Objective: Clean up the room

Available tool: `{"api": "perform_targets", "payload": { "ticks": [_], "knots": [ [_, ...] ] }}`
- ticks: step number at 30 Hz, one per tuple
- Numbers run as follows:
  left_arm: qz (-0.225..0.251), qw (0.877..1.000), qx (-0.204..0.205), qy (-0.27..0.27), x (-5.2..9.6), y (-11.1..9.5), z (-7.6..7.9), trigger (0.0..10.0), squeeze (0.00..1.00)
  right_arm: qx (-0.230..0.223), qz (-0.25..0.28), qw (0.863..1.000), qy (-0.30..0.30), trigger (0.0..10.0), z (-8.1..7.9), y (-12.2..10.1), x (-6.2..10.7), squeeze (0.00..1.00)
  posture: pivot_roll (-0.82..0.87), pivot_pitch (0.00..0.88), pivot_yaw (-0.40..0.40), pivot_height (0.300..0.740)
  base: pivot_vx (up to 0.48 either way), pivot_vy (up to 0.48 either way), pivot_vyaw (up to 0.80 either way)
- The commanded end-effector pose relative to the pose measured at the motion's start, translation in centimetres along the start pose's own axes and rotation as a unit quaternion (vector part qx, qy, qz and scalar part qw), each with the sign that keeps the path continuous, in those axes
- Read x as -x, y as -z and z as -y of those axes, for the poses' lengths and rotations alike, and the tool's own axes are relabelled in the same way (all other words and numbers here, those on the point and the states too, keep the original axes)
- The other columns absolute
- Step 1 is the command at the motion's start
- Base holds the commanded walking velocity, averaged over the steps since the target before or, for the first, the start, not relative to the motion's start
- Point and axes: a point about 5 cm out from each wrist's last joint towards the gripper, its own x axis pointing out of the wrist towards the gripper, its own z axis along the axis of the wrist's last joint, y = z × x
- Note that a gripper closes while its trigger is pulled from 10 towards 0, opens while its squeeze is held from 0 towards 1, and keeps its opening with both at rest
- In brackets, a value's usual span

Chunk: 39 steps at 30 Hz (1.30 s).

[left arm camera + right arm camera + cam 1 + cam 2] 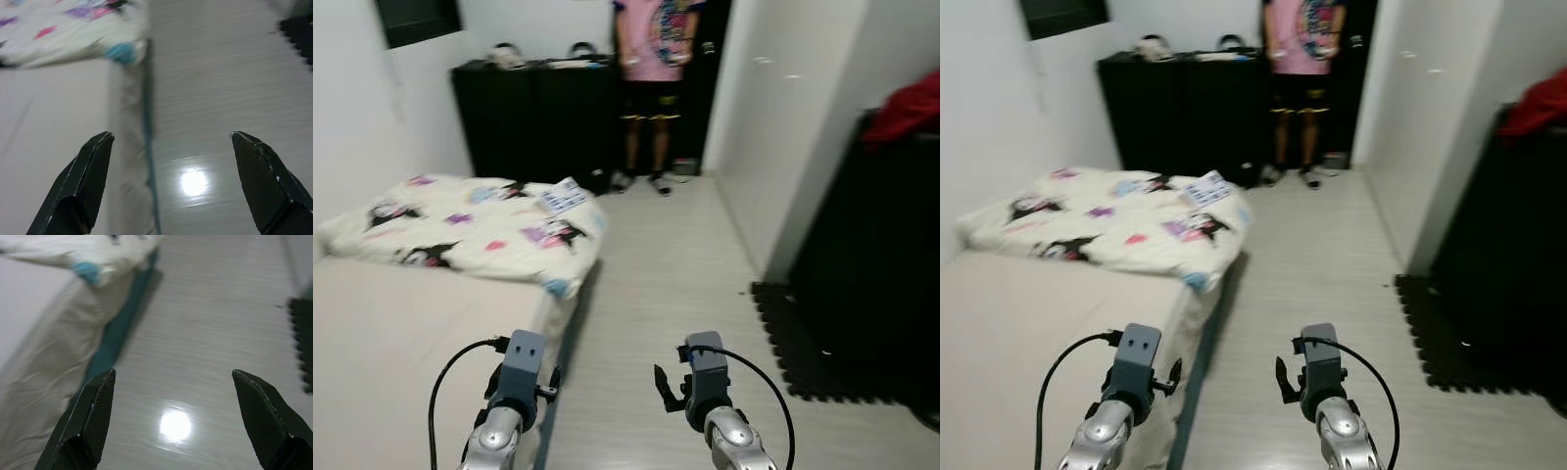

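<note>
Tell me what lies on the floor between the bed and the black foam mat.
Bare pale floor: nothing lies between the bed and the black foam mat. The left eye view shows it; both claws hang open above it.

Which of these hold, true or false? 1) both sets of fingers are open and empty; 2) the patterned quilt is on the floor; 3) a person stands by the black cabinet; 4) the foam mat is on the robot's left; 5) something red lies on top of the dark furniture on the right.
1) True: left gripper and right gripper are open, holding nothing.
2) False: the patterned quilt lies bunched on the bed.
3) True: the person stands beside the black cabinet.
4) False: the black foam mat is on the right.
5) True: the red item lies up there.
</note>
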Motion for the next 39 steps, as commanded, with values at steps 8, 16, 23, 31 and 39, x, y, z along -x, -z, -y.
{"api": "perform_targets", "payload": {
  "ticks": [8, 16, 23, 31, 39],
  "knots": [
    [-0.012, 1.000, -0.004, 0.000, 0.06, 0.58, -0.24, 10.0, 0.00, -0.017, -0.018, 1.000, 0.011, 10.0, -0.09, 0.89, 0.20, 0.00, -0.02, 0.004, 0.005, 0.740, 0.000, 0.000, -0.50],
    [-0.006, 1.000, -0.002, 0.000, 0.02, 0.38, -0.27, 10.0, 0.00, -0.018, -0.016, 1.000, 0.010, 10.0, -0.27, 0.86, 0.17, 0.00, -0.01, 0.003, 0.007, 0.740, 0.000, 0.000, 0.00],
    [-0.015, 0.999, 0.014, -0.026, 0.08, 0.70, -0.51, 10.0, 0.00, -0.012, -0.017, 1.000, 0.002, 10.0, -0.58, 0.86, 0.09, 0.00, -0.01, 0.006, 0.009, 0.740, 0.000, 0.000, 0.00],
    [-0.009, 1.000, -0.005, -0.013, 0.05, 0.50, -0.30, 10.0, 0.00, -0.020, -0.018, 1.000, 0.006, 10.0, -0.57, 1.03, 0.17, 0.00, 0.00, 0.009, 0.012, 0.740, 0.000, 0.000, 0.00],
    [-0.023, 0.999, 0.023, -0.027, -0.20, 0.69, -0.58, 10.0, 0.00, -0.029, -0.019, 0.999, 0.017, 10.0, -0.45, 1.38, 0.36, 0.00, 0.00, 0.007, 0.012, 0.740, 0.000, 0.000, 0.00]
  ]
}}
